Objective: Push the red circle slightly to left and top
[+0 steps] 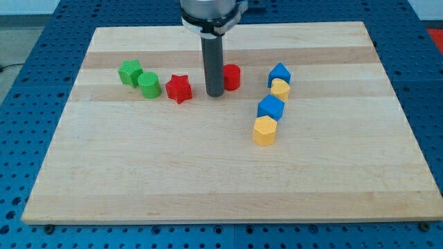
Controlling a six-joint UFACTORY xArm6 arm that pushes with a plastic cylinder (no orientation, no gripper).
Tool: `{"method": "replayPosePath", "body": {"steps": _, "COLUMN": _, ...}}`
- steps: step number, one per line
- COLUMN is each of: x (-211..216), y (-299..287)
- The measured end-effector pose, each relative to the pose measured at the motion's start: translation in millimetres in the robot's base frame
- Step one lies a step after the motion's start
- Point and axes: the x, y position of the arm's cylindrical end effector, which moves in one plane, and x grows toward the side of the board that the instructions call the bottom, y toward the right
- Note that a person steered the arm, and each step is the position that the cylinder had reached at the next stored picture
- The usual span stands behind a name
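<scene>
Nearest the camera, the near edge of a pale wooden board (228,200) is seen, its grain running left to right in lighter and darker bands; it is laid on a blue perforated table (28,41), which is visible on all sides; little of the room beyond can be made out.

No gripper is carried by the arm, so nothing is held; a straight dark rod (213,66) is lowered from a grey housing at the far edge, and my tip (214,94) is set on the board, just left of the red circle (231,77) and apparently touching it, though contact cannot be confirmed.

The red circle is found at the far centre, partly hidden by the rod; being round, no long axis or heading can be told.

To the left, a red star (179,88), a green cylinder (149,85) and a green star-like block (129,72) are ranged; to the right, a blue block (279,73), a yellow block (279,88), a blue cube (270,107) and a yellow hexagon (264,130) are strung in a line toward the near side.
</scene>
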Motion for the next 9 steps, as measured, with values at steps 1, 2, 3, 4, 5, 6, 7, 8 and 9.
{"method": "replayPosePath", "body": {"steps": 1, "x": 1, "y": 45}}
{"method": "replayPosePath", "body": {"steps": 2, "x": -9, "y": 66}}
{"method": "replayPosePath", "body": {"steps": 3, "x": -16, "y": 38}}
{"method": "replayPosePath", "body": {"steps": 4, "x": -8, "y": 23}}
{"method": "replayPosePath", "body": {"steps": 5, "x": -15, "y": -5}}
{"method": "replayPosePath", "body": {"steps": 6, "x": -25, "y": -9}}
{"method": "replayPosePath", "body": {"steps": 7, "x": -28, "y": -9}}
{"method": "replayPosePath", "body": {"steps": 8, "x": -28, "y": -9}}
{"method": "replayPosePath", "body": {"steps": 9, "x": -28, "y": -9}}
